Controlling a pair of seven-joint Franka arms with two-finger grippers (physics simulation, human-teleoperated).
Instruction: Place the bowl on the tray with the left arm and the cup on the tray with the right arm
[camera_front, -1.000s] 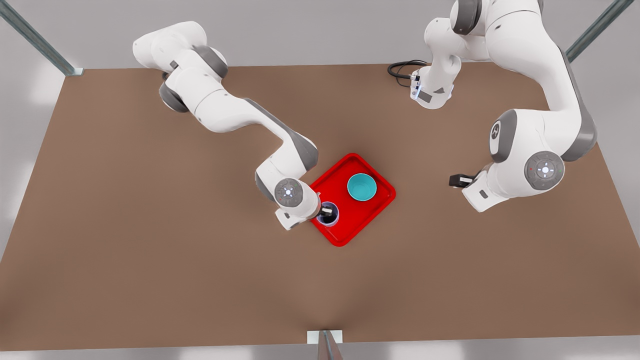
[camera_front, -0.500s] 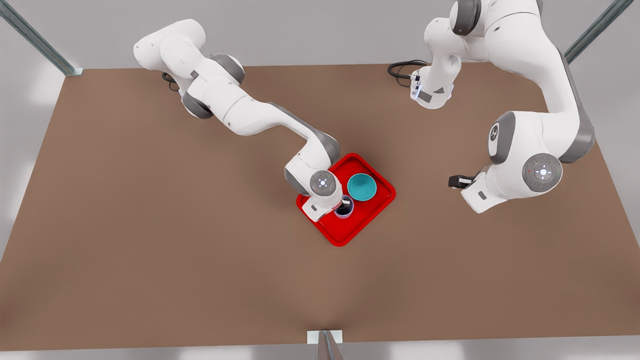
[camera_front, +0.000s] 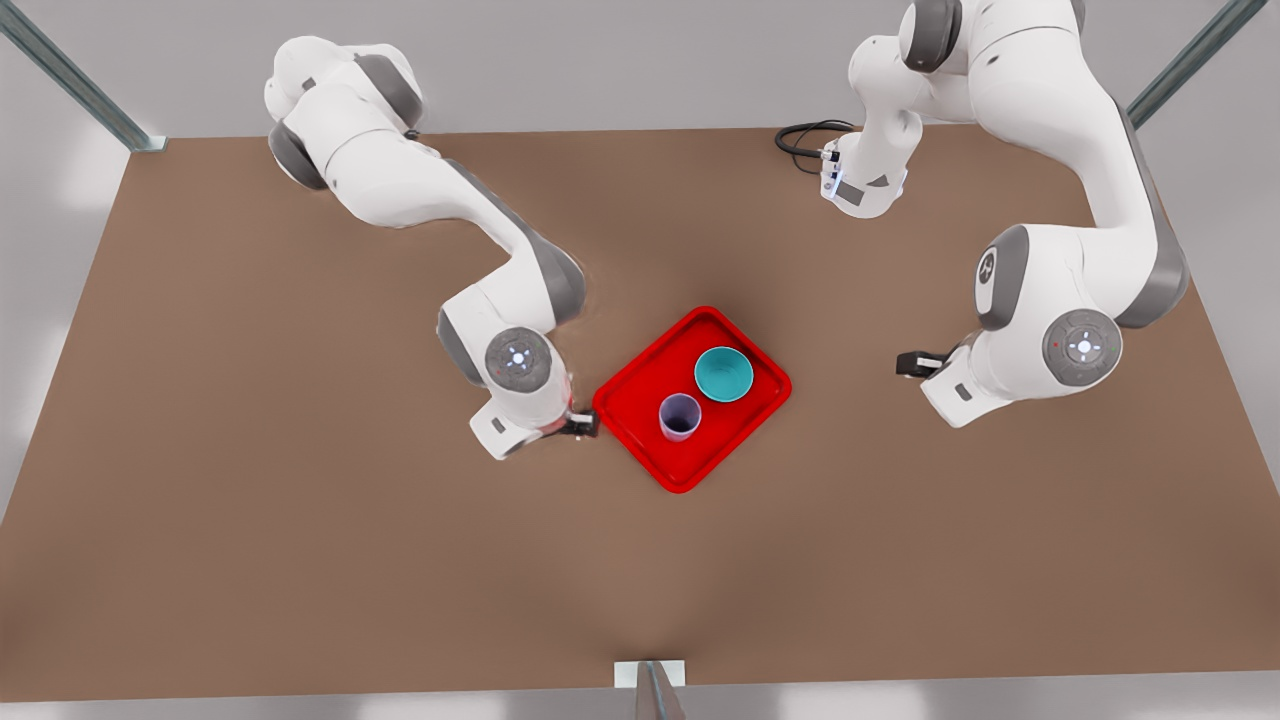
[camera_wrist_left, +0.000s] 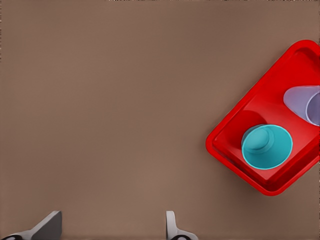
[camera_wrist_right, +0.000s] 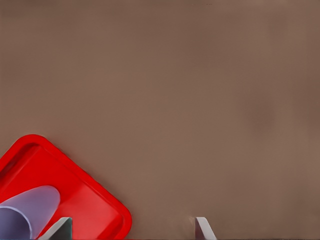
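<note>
Bowl (camera_front: 724, 374) and cup (camera_front: 679, 416) both upright inside tray (camera_front: 745, 424), side by side; placing looks done. Right tool (camera_front: 582, 427) empty, spread wide, just beside tray edge. Left tool (camera_front: 912, 363) wide, empty, well apart from tray, waiting.

White jointed arms (camera_front: 420, 190), grey joint covers, glowing round caps, black cable (camera_front: 800, 140)

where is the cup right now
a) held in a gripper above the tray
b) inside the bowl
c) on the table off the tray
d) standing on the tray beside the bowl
d: the cup stands upright on the tray, apart from the bowl. The right gripper, open, is off the tray's edge, and the left gripper, also open, waits over bare table.
</note>
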